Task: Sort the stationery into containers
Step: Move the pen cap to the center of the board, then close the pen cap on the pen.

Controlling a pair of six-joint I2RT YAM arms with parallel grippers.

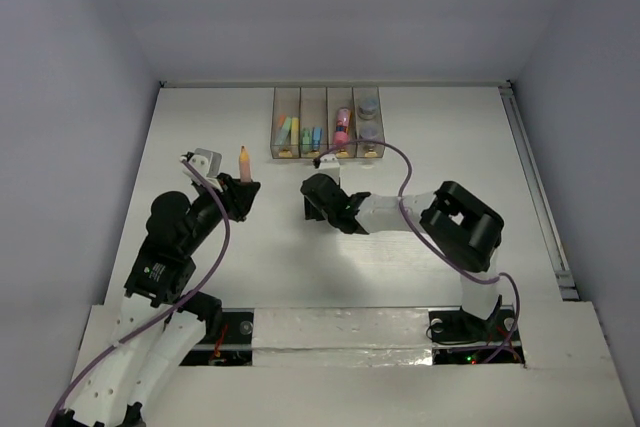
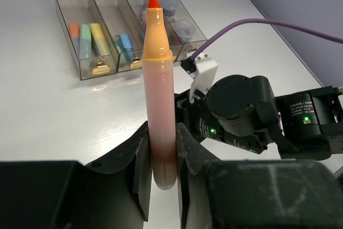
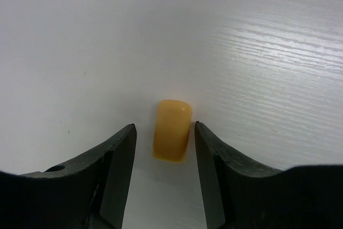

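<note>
**A:** What does the marker (image 2: 159,105) look like?
**B:** It has a pale orange barrel and a bare red-orange tip with no cap. It stands upright with its lower end clamped tight between the left jaws.
**A:** And the cap (image 3: 172,130)?
**B:** It is stubby and orange, and lies flat on the white table (image 3: 241,52). It sits between the right jaws, which are spread apart with a gap on either side.
**A:** And the bins (image 2: 64,4)?
**B:** There are four clear ones in a row at the far edge, beyond both arms

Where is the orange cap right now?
In the right wrist view, the orange cap lies on the table between the open fingers of the right gripper.
</note>
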